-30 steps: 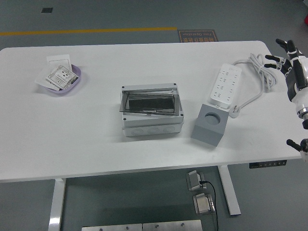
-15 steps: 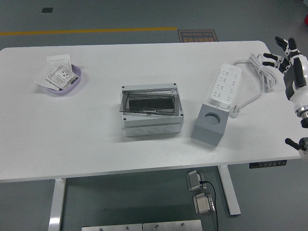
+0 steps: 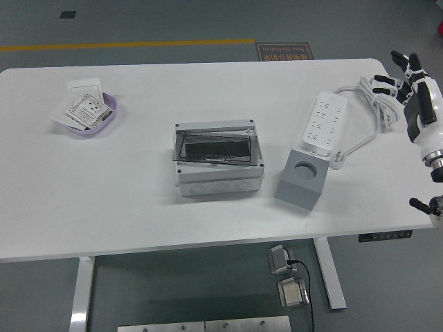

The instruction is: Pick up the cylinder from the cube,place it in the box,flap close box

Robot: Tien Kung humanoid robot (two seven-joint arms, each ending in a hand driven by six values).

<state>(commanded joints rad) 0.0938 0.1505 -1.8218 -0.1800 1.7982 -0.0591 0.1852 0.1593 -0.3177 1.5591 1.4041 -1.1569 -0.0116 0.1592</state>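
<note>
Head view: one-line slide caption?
Open right hand at table edge; grey cube beside grey box with smoked lid.

A white power strip (image 3: pixel 324 125) with its coiled cable (image 3: pixel 374 104) lies at the table's (image 3: pixel 138 200) right. A purple bowl (image 3: pixel 88 115) holding cards sits far left.

A lab or industrial test area is suggested rather than a home. A bare white tabletop (image 3: pixel 138 200) is carried on white metal legs (image 3: pixel 81 294), with a small control panel (image 3: pixel 385 236) set under its front edge, as found on height-adjustable workbenches. The floor (image 3: pixel 173 21) is seen to be plain grey-green, and a yellow line (image 3: pixel 124 45) is painted across it, as is done in workshops. A printed floor sign (image 3: pixel 284 51) is laid beyond the table; its text cannot be read. A white power strip (image 3: pixel 322 123) with coiled cable (image 3: pixel 377 104) is laid out, and metal plates (image 3: pixel 204 325) rest on the floor.
</note>
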